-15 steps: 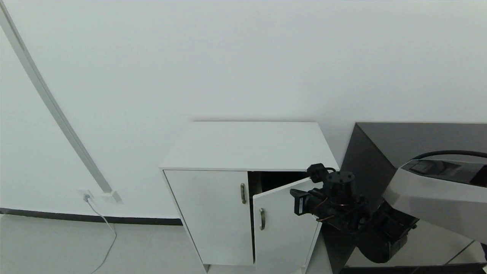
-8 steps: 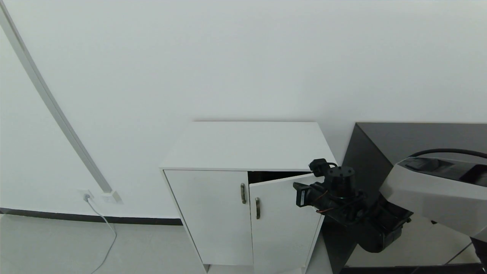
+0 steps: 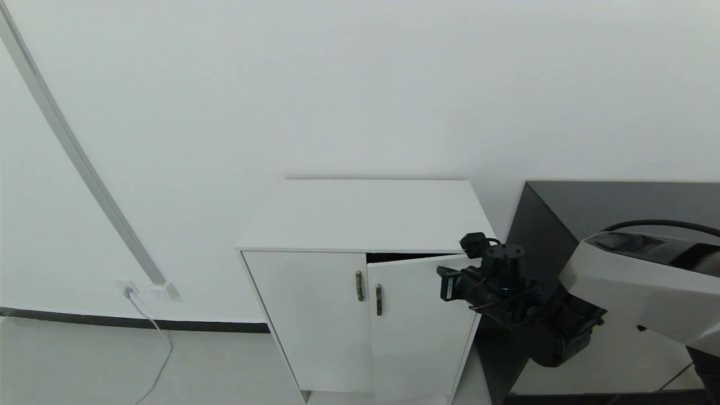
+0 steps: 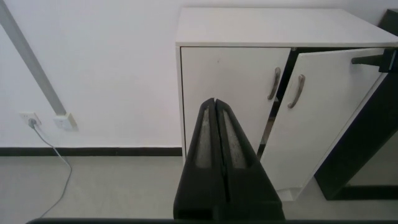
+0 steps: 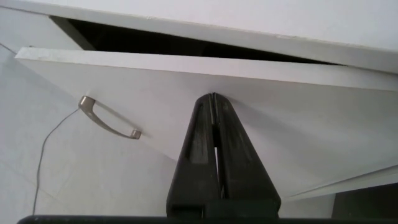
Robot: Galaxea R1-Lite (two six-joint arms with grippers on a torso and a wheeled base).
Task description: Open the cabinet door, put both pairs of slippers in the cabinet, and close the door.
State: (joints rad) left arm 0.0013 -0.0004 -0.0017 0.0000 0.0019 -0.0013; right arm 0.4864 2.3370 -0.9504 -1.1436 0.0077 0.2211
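Note:
The white cabinet (image 3: 360, 216) stands against the wall. Its left door (image 3: 306, 315) is shut. Its right door (image 3: 419, 326) is nearly shut, with a thin dark gap (image 3: 402, 257) left along its top edge. My right gripper (image 5: 214, 98) is shut with nothing in it, and its tips rest against the outer face of the right door near the top, on the hinge side of the handle (image 5: 109, 118). From the left wrist view that gripper (image 4: 360, 60) is a dark bar touching the door. My left gripper (image 4: 215, 102) is shut and empty, well back from the cabinet front.
A black block (image 3: 562, 214) stands right beside the cabinet on its right. A wall socket with a grey cable (image 3: 128, 291) and a slanted wall strip (image 3: 73, 146) are at the left. Open floor (image 3: 140, 365) lies left of the cabinet.
The right door has swung from clearly open to almost shut. My right gripper moved with it toward the cabinet. The left arm has not moved.

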